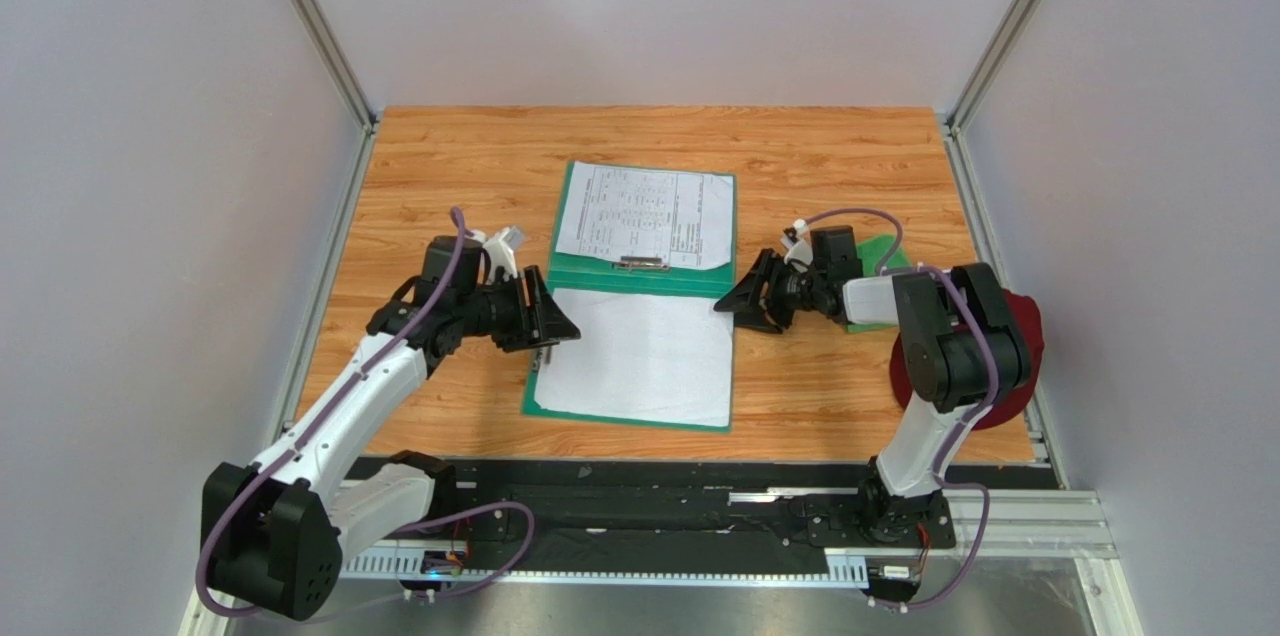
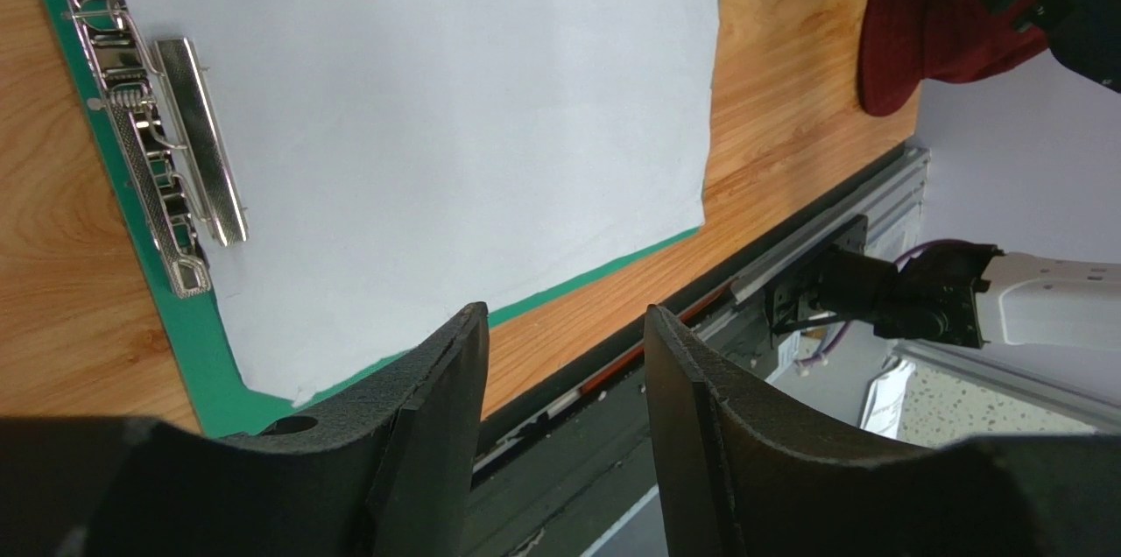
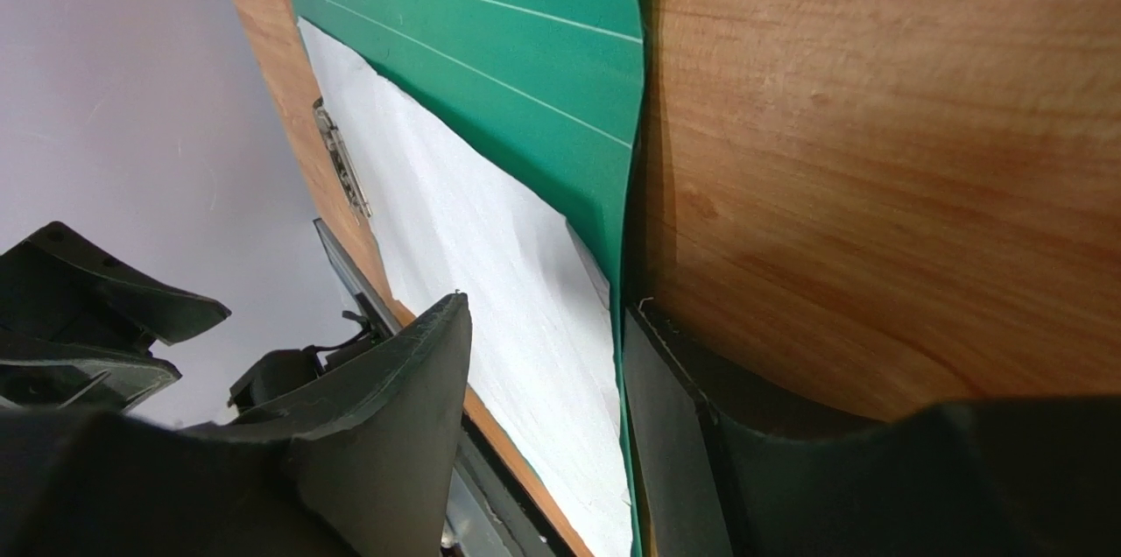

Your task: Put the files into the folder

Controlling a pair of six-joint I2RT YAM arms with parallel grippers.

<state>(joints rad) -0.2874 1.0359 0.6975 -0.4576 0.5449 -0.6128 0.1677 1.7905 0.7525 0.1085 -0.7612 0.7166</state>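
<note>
right claw (image 1: 739, 303), spread, straddles the folder (image 1: 684, 281) edge, centre of frame; pinch it alone, sparing the files (image 1: 639, 359). left claw (image 1: 561, 324) spread, empty.

Top view high above the near edge of the desk (image 1: 451, 171), looking down over it all, both wrist views low, close, facing the folder (image 1: 699, 281) from opposite sides

The green folder (image 1: 691, 282) is lying open and flat. A printed sheet (image 1: 643, 213) is lying on its far half, a blank sheet (image 1: 639, 356) on its near half.
</note>
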